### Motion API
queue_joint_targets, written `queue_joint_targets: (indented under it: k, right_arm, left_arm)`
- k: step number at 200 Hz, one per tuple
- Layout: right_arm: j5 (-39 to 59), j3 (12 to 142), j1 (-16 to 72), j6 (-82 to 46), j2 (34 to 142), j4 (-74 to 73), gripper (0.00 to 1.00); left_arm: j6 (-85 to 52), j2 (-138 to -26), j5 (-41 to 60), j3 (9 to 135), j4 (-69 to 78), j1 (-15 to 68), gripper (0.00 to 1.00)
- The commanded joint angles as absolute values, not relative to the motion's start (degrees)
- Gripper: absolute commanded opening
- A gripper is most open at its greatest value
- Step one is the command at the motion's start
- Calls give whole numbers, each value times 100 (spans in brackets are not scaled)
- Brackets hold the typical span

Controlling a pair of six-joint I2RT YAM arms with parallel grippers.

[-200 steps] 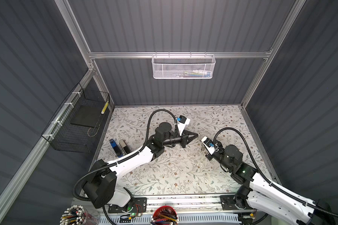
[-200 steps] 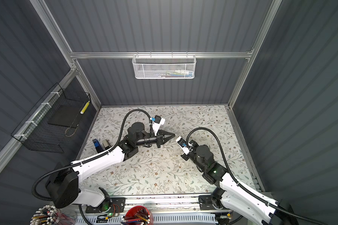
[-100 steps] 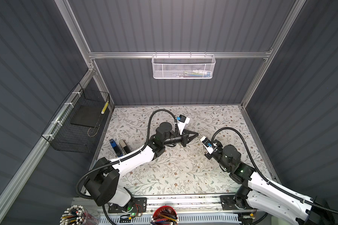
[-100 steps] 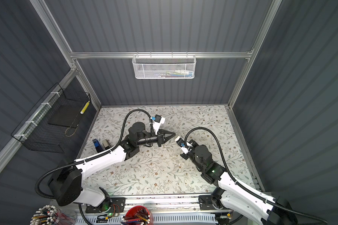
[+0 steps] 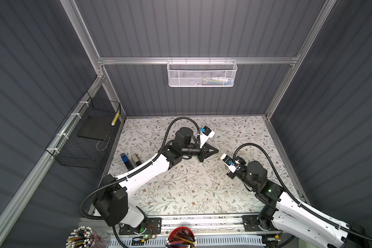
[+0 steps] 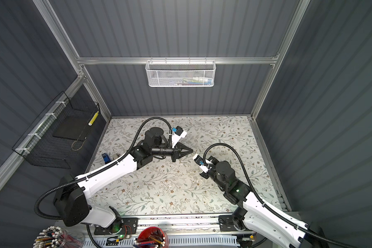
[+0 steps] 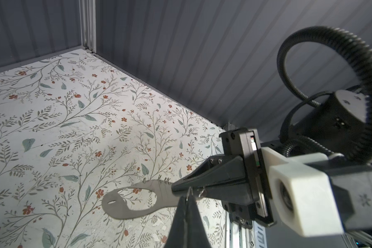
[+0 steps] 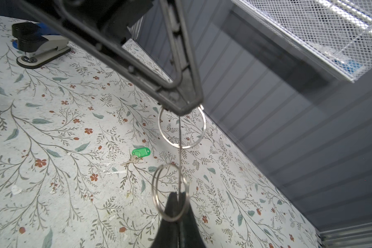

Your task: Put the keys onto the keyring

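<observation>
- table (image 5: 180, 193): off-white, printed with grey-green leaves, thin grey stems and small rust-red flowers
- keyring (image 7: 125, 206): plain flat grey, dull metallic sheen
- key (image 8: 130, 161): silver, with a bright green tag (image 8: 141, 152)
- two rings (image 8: 182, 128): shiny silver
- left gripper (image 5: 217, 151) and right gripper (image 8: 177, 196): matt black
- arms (image 5: 142, 174): white shells, black joints, black ribbed cables
- staplers: one blue and black (image 5: 125, 160), one grey (image 5: 135, 160)
- walls (image 5: 202, 32): dark grey, vertical ribbing
- hanging basket (image 5: 202, 74): white mesh
- side basket (image 5: 84, 137): black wire grid
- cup (image 5: 182, 236): red
</observation>
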State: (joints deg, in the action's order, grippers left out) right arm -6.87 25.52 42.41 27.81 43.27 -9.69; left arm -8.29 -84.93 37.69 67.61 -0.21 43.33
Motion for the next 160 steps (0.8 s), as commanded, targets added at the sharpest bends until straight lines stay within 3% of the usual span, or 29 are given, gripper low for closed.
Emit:
queue_joint_targets:
  k: [1, 160]
  right_arm:
    - [-320, 2734, 4202, 2930, 4250, -621, 0]
    - [-217, 2994, 4034, 3367, 4230, -454, 0]
  left_arm:
    - [-260, -8603, 4115, 7087, -642, 4270, 0]
    - [642, -9058, 4701, 7776, -1942, 4270, 0]
